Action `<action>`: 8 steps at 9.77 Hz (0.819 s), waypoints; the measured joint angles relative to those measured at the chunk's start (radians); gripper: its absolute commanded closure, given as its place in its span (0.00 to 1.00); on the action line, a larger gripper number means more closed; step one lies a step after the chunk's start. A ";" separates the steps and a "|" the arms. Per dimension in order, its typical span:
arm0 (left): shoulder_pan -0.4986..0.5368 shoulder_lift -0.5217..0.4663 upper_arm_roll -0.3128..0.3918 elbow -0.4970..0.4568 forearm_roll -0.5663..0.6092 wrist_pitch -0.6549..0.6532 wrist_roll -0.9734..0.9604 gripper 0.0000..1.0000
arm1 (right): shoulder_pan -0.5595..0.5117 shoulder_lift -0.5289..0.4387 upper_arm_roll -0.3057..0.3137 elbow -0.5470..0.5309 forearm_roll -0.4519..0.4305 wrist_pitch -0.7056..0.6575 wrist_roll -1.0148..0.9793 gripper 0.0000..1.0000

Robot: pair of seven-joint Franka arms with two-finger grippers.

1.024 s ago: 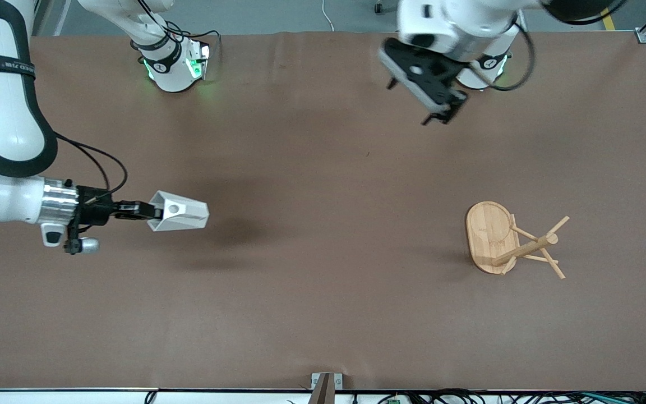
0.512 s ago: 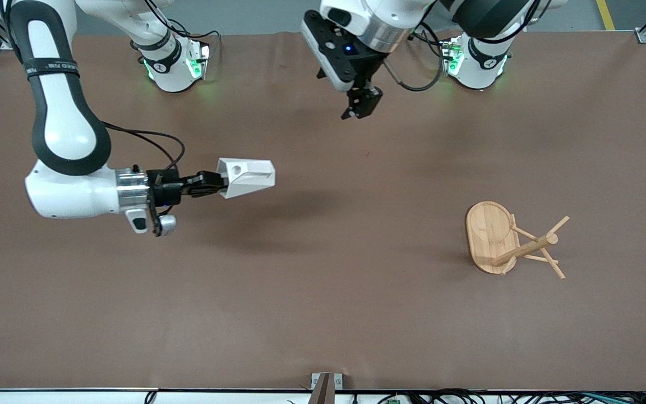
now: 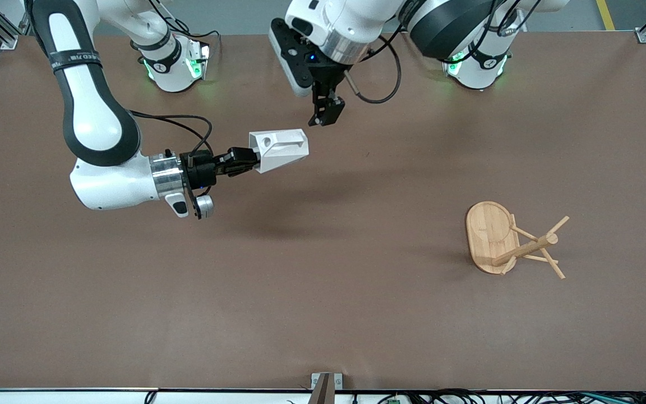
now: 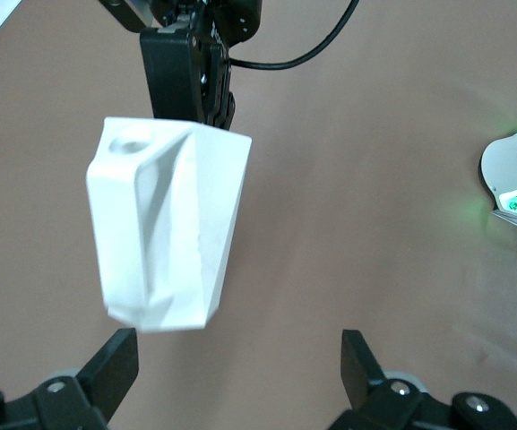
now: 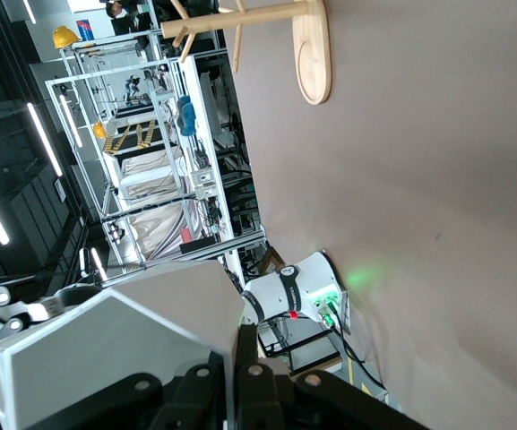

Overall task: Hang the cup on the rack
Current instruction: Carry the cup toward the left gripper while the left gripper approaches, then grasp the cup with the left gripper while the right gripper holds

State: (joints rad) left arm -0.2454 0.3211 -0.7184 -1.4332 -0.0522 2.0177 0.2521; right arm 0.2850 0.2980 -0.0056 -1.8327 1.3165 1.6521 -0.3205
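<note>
Nearest the camera, our bamboo rack (image 3: 502,240) stands at the left arm's end. Over mid-table, the right gripper (image 3: 243,160) pinches the faceted cup (image 3: 278,149), seemingly light, rigid and smooth, by its wide rim; the left gripper (image 4: 238,365), spread wide, hovers beside the cup's narrow base.

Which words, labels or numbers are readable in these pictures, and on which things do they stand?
Black band on the right arm's upper link: white lettering, too small and blurred to read.
Round marks on the two arm bases: unreadable.
The cup and the rack: no text visible.
</note>
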 measured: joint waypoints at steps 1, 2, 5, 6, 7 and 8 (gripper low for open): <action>-0.004 0.030 0.000 0.022 0.021 0.005 0.000 0.00 | 0.001 -0.003 -0.001 -0.003 0.000 0.000 0.000 1.00; -0.004 0.052 0.001 0.042 0.039 0.005 0.001 0.00 | 0.001 -0.004 -0.002 -0.008 0.001 0.000 -0.001 0.99; -0.014 0.091 0.001 0.052 0.053 0.020 0.003 0.00 | 0.008 -0.009 -0.001 -0.015 0.003 -0.006 -0.003 0.99; -0.019 0.102 0.001 0.052 0.065 0.030 0.003 0.01 | 0.013 -0.015 -0.001 -0.017 0.004 -0.007 -0.004 0.99; -0.020 0.112 0.001 0.052 0.069 0.033 0.003 0.05 | 0.018 -0.025 -0.001 -0.019 0.004 -0.007 -0.004 0.99; -0.020 0.117 0.001 0.052 0.070 0.035 0.003 0.20 | 0.021 -0.035 -0.001 -0.022 0.005 -0.008 -0.004 0.99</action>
State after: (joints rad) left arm -0.2654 0.4385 -0.7178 -1.3813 0.0176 2.0525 0.2552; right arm 0.3057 0.2632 -0.0069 -1.8548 1.3211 1.6446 -0.3242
